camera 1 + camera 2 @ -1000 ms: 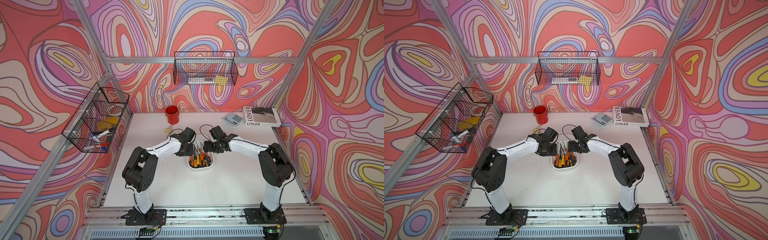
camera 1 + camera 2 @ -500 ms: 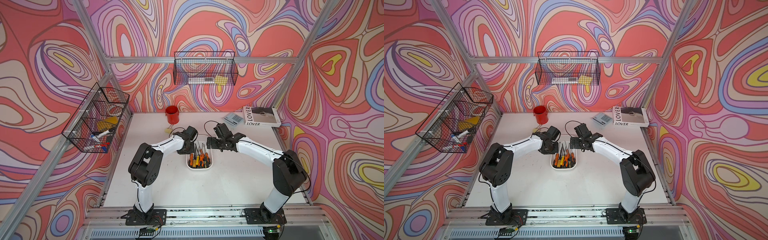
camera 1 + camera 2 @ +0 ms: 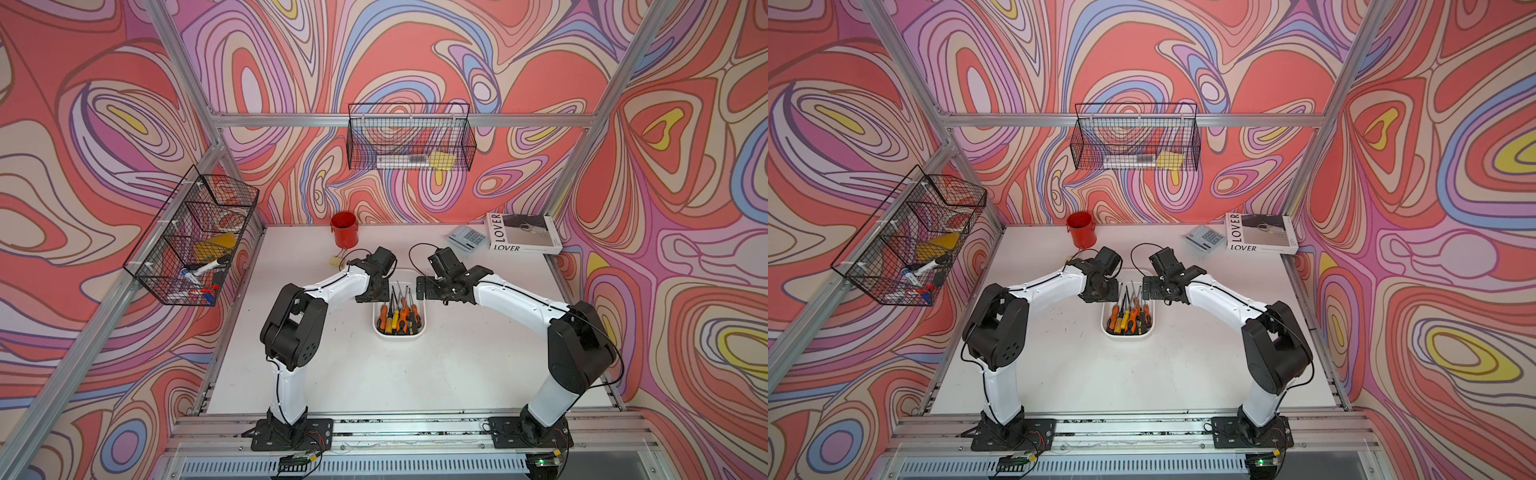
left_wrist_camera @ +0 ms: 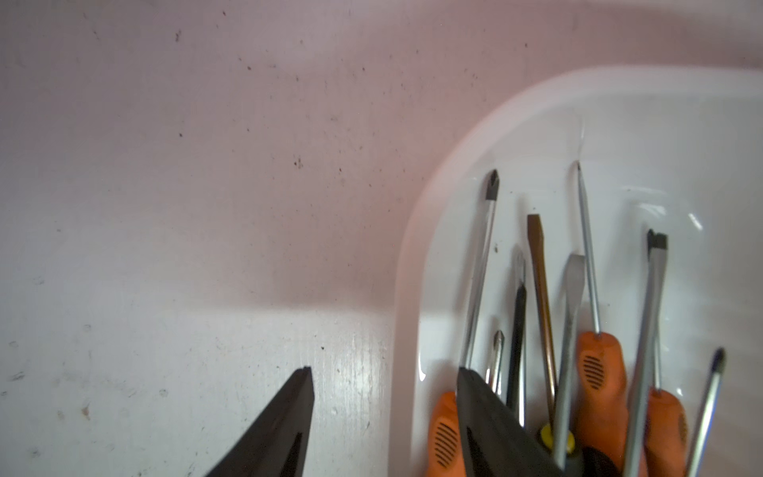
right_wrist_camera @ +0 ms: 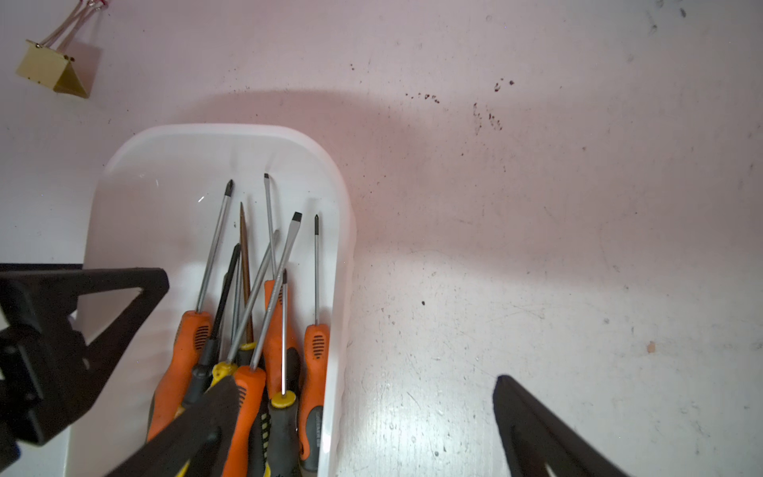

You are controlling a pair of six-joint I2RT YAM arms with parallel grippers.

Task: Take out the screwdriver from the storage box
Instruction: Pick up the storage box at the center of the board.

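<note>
Left pincer and right pincer hang parted, flanking storage box.

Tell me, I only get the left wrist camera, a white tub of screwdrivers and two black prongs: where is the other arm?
Observer: Opposite. The right gripper is open across the storage box wall on its own side, one finger above the screwdrivers, one above the table.
Operator: Holding anything?
Observer: No, nothing is gripped between its jaws.
Operator: What else is on the table?
Observer: A red cup stands at the back, apart from the box.
</note>
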